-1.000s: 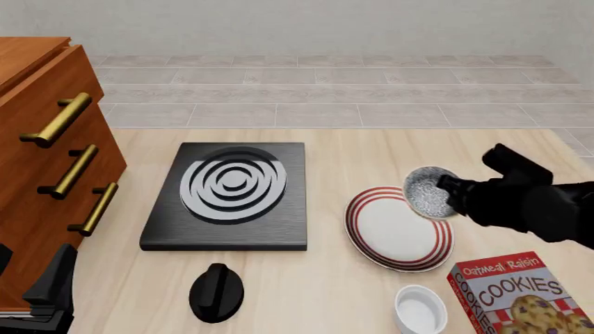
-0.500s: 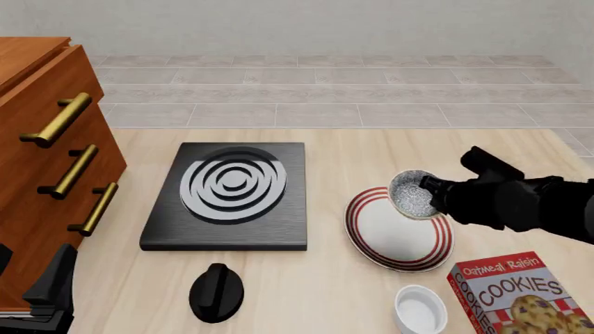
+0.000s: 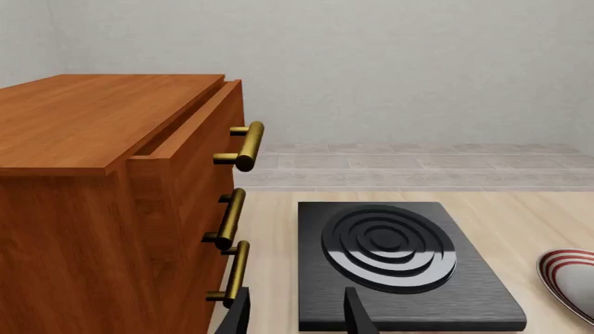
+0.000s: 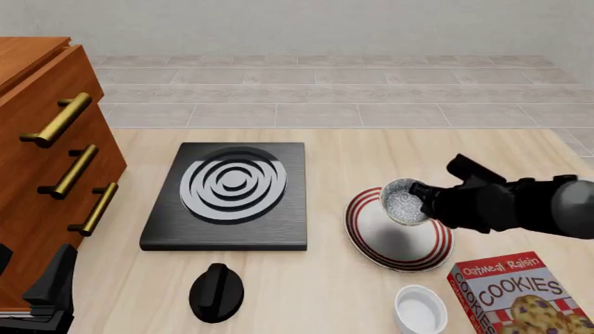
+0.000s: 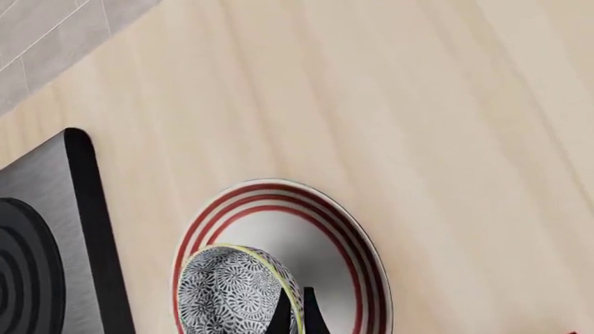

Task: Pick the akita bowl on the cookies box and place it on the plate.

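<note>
Leftward over the last second, the right gripper (image 4: pixel 425 200) has carried the bowl (image 4: pixel 403 202), pinched by its rim, above the plate (image 4: pixel 371 236). It should centre, lower, then release. Left gripper (image 3: pixel 295 313) idles with fingers apart. Box (image 4: pixel 519 292) reads "Oatmeal Raisin COOKIES".

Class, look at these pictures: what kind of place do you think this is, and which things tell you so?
Probably a simulated kitchen: a black stove on a wooden table, a ringed plate beside it, and a drawer cabinet.
</note>
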{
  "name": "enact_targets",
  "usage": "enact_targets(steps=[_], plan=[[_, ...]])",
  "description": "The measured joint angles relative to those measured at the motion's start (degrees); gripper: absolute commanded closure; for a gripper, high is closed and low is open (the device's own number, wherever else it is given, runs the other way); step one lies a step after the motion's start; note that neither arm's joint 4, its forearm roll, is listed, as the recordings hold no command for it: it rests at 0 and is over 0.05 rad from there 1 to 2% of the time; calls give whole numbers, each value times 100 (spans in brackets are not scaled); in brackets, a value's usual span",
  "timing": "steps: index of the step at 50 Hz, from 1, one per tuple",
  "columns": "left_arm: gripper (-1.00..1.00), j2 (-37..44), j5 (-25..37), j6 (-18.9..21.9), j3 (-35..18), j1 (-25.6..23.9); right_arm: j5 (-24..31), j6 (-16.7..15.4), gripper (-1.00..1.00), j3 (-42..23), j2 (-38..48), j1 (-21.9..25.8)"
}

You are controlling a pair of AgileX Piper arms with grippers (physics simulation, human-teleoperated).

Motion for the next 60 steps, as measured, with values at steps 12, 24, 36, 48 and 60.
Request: enact_targets(steps=[12,24,36,48,60], plan=[[-100,0,0,0,0,0,-103,-49,100,18,203,-71],[-100,0,0,0,0,0,-162,-111,100,36,327,-122],[-100,0,0,0,0,0,-231,-109,100,43,456,-124],[-100,0,0,0,0,0,-310,-61,100,27,578,-111],[-100,0,0,0,0,0,-355,-41,100,5,639,-108]])
